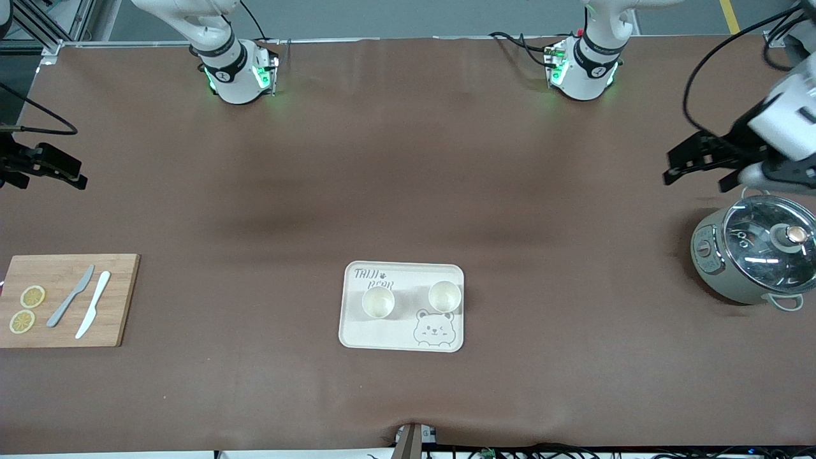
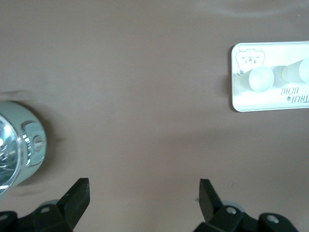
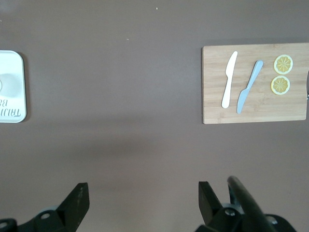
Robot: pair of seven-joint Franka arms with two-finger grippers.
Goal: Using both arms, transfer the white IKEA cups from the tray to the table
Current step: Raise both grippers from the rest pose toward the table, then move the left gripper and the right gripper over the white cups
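Two white IKEA cups stand upright side by side on the cream bear-print tray (image 1: 357, 335) at the table's middle. One cup (image 1: 378, 301) is toward the right arm's end, the other (image 1: 444, 296) toward the left arm's end. Both show in the left wrist view (image 2: 261, 79) (image 2: 297, 71). My left gripper (image 1: 692, 169) (image 2: 145, 193) is open and empty, above the table beside the pot. My right gripper (image 1: 80, 175) (image 3: 143, 195) is open and empty, above bare table at the right arm's end. Both are well apart from the cups.
A grey cooking pot (image 1: 755, 255) with a glass lid stands at the left arm's end, also in the left wrist view (image 2: 19, 145). A wooden cutting board (image 1: 64, 299) (image 3: 253, 82) with two knives and two lemon slices lies at the right arm's end.
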